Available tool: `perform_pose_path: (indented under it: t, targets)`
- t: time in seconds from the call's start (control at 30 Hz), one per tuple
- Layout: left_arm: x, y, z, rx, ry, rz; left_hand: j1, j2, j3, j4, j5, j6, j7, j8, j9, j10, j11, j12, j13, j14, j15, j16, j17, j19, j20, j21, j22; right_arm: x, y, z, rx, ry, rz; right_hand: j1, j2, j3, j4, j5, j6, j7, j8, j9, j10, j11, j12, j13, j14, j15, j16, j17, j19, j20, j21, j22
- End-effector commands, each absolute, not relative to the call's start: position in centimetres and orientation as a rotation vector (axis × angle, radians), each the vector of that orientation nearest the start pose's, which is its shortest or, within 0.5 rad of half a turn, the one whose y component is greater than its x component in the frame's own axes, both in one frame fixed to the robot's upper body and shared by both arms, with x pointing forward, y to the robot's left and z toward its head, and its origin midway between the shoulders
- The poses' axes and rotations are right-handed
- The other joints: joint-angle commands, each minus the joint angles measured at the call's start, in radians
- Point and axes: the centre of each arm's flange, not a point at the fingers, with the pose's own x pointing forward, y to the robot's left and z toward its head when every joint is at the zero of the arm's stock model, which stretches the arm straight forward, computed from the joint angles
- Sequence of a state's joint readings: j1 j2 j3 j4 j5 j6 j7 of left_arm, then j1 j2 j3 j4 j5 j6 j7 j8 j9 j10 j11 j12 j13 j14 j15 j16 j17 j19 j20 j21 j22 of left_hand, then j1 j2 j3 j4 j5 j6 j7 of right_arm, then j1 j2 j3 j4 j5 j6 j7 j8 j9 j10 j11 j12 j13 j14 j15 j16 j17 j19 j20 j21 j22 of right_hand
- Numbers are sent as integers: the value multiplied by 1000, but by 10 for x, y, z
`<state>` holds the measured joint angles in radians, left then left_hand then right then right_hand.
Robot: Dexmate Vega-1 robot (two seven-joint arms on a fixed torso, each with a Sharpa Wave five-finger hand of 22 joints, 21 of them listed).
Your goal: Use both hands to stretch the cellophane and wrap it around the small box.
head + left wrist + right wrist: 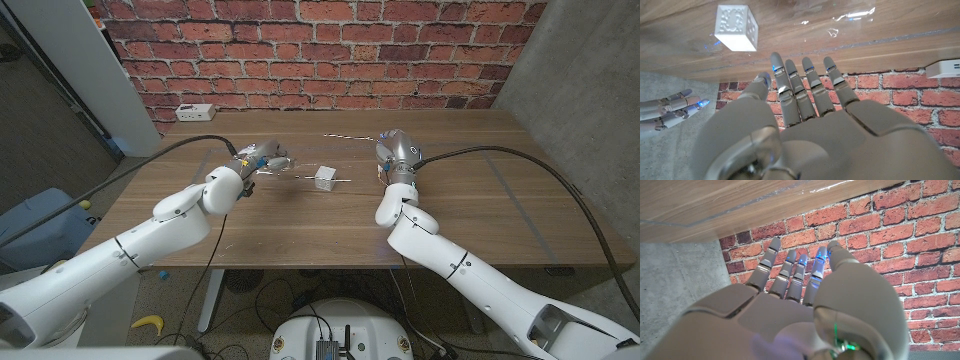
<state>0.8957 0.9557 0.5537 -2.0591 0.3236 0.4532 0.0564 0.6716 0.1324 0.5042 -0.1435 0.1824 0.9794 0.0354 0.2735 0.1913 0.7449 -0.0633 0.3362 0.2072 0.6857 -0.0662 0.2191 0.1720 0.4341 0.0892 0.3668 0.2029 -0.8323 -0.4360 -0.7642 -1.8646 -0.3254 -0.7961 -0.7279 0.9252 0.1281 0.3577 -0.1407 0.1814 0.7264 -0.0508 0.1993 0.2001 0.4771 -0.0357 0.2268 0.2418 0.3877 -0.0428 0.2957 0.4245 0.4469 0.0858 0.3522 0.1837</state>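
both the left robot hand (pixel 262 160) and right robot hand (pixel 396 155) hold the cellophane, fingers spread, flanking the small box (pixel 325 178); next, they should wrap the cellophane (pixel 350 136) around it.

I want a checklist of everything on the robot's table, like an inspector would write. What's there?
Surface: wooden table, bare wood.
Job's things: small white box near the middle; clear cellophane sheet held up over the table, glinting beyond the box.
Clutter: white power strip at the far left edge.
Hands: left hand and right hand either side of the box, fingers straight, holding the cellophane sheet.
Cables: black cable along each arm.
Surroundings: brick wall behind.
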Motion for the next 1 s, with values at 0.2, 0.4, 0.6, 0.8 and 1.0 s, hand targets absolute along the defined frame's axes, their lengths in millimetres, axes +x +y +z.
perform_pose_path:
  t: [0.2,0.4,0.6,0.8,1.0]
  targets:
    - [562,234,8,1372,-349,-58,-29,50,55,17,23,-85,33,-58,7,-72,43,-57,2,-106,-18,-47,0,-69,14,-20,2,543,-136,-28,-982,-510,-480,-19,-3,2,6,-2,-36,-5,-13,0,-2,-2,-1,1,11,-44,-1,2,11,3,3,3]
    - [566,229,6,1410,-326,-50,-44,60,91,30,27,-129,32,-78,8,-109,50,-83,3,-170,-16,-52,-1,-107,13,-34,1,535,-141,-33,-1033,-484,-446,-27,-4,-1,7,-2,-57,-10,-17,0,0,-2,-1,1,23,-47,5,5,9,-8,1,4]
    - [574,229,4,1423,-284,-55,-58,59,124,39,27,-195,28,-96,8,-157,48,-110,2,-227,-12,-53,-3,-127,6,-42,-1,531,-145,-34,-1120,-431,-358,6,-7,30,-24,10,-124,-21,-23,-2,-20,0,-12,0,9,-61,-22,-20,8,-19,-2,4]
    - [581,228,2,1431,-254,-69,-69,66,160,51,27,-274,22,-103,8,-213,55,-133,1,-299,-2,-55,-3,-174,1,-61,-3,532,-146,-34,-1203,-366,-251,28,-20,66,-32,19,-217,-33,-28,-5,-100,-4,-38,-3,-55,-39,-68,-43,-21,-18,-19,3]
    - [585,226,4,1433,-251,-72,-69,72,181,60,23,-351,4,-109,7,-253,51,-141,2,-354,7,-53,-1,-200,6,-72,-3,535,-142,-32,-1289,-298,-167,32,-50,101,-32,17,-353,-41,-26,-7,-228,3,-48,-8,-175,-23,-110,-69,-91,18,-60,1]
